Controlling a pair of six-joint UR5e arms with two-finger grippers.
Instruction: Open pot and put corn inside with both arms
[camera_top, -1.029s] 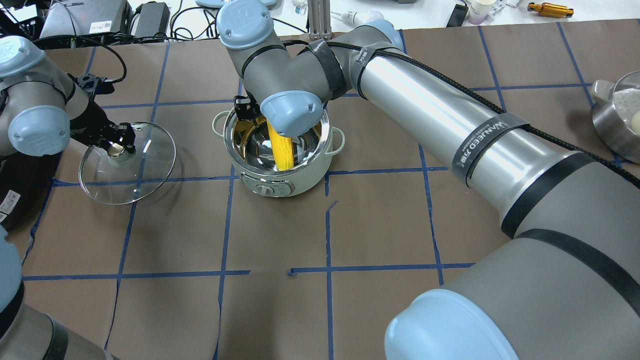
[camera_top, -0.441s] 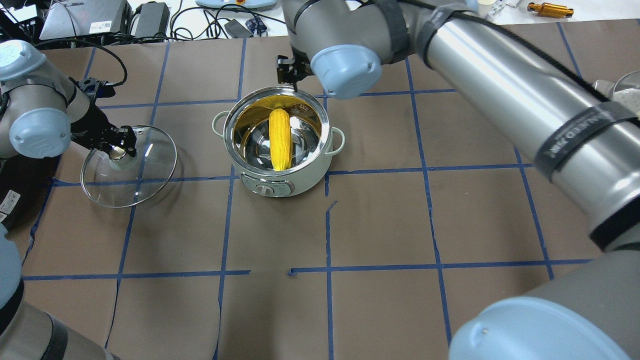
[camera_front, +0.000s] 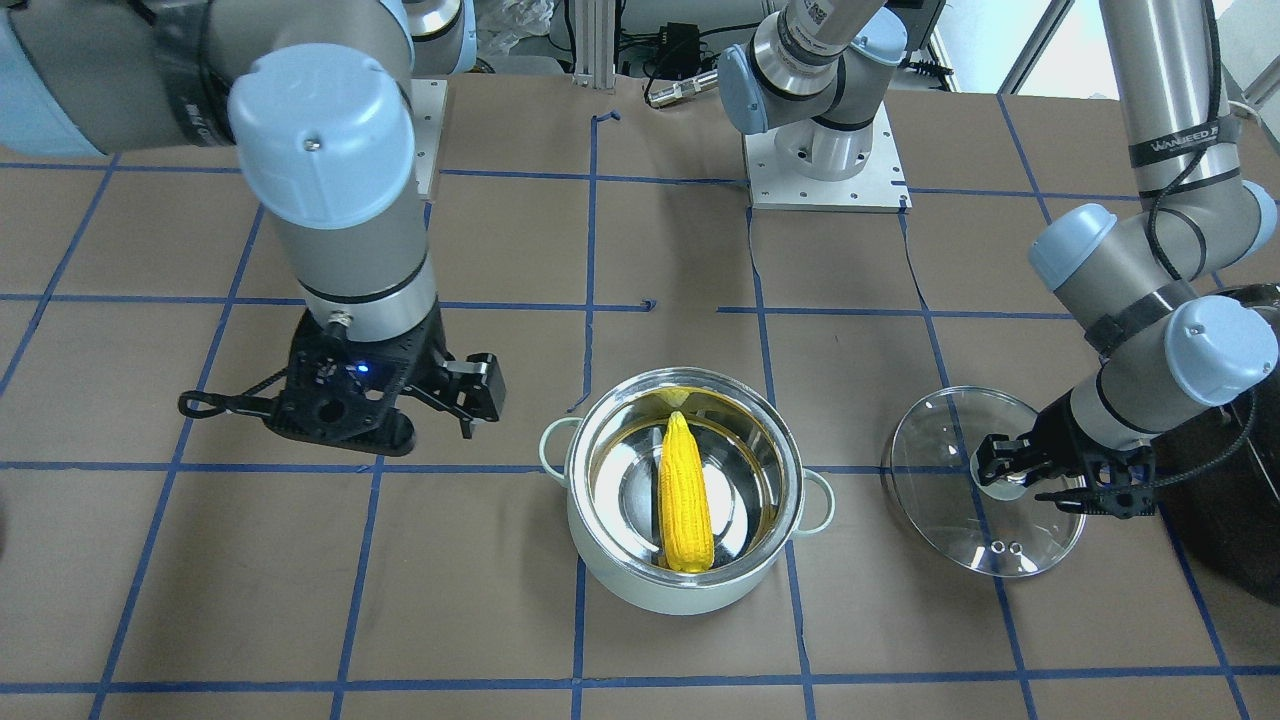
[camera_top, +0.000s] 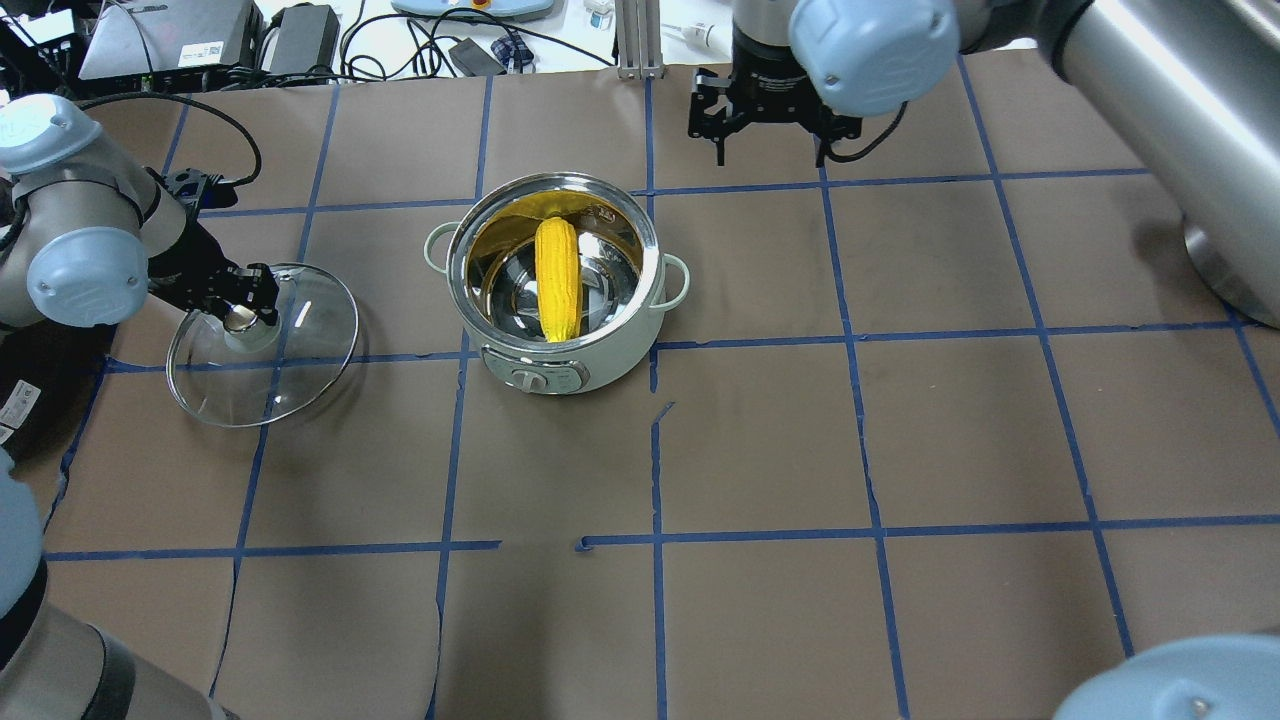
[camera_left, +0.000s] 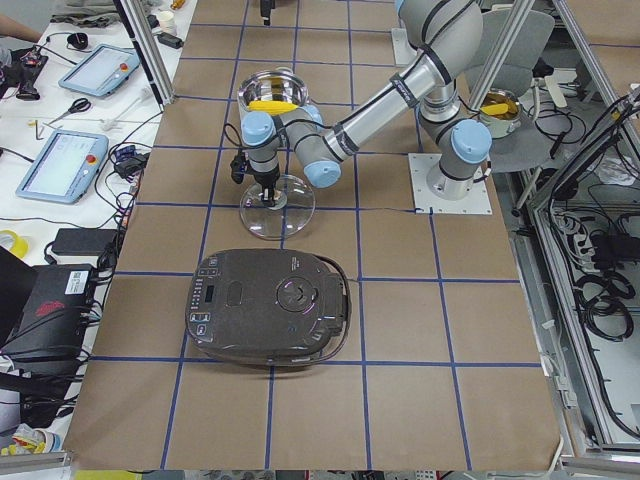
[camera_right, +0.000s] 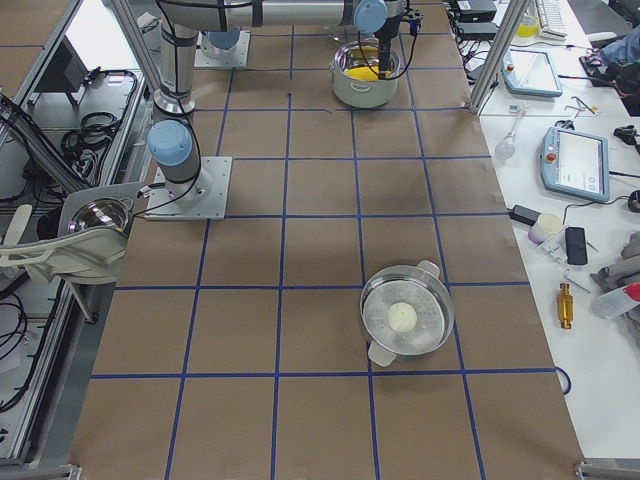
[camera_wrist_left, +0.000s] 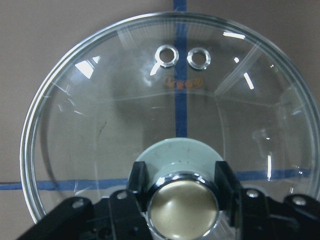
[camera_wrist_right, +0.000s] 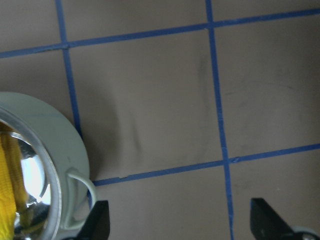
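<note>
The pale mint-green pot (camera_top: 560, 365) stands open mid-table, also in the front view (camera_front: 690, 595). The yellow corn (camera_top: 557, 280) lies inside it, leaning on the wall (camera_front: 685, 495). My left gripper (camera_top: 240, 305) is shut on the metallic knob (camera_wrist_left: 182, 207) of the glass lid (camera_top: 290, 380), held low over the table left of the pot. Whether the lid touches the table I cannot tell. My right gripper (camera_top: 772, 140) is open and empty, beyond and to the right of the pot. In the right wrist view its fingertips (camera_wrist_right: 97, 220) are spread wide, with the pot's rim (camera_wrist_right: 50, 145) at the left.
A black appliance (camera_left: 270, 305) lies by the table's left end, close to the lid. A steel pan (camera_right: 405, 315) holding a white lump sits toward the right end. Cables and devices (camera_top: 300, 35) line the far edge.
My right gripper has let go of the corn, risen out of the pot and swung away to the right. The corn now lies in the pot. The lid has shifted slightly.
</note>
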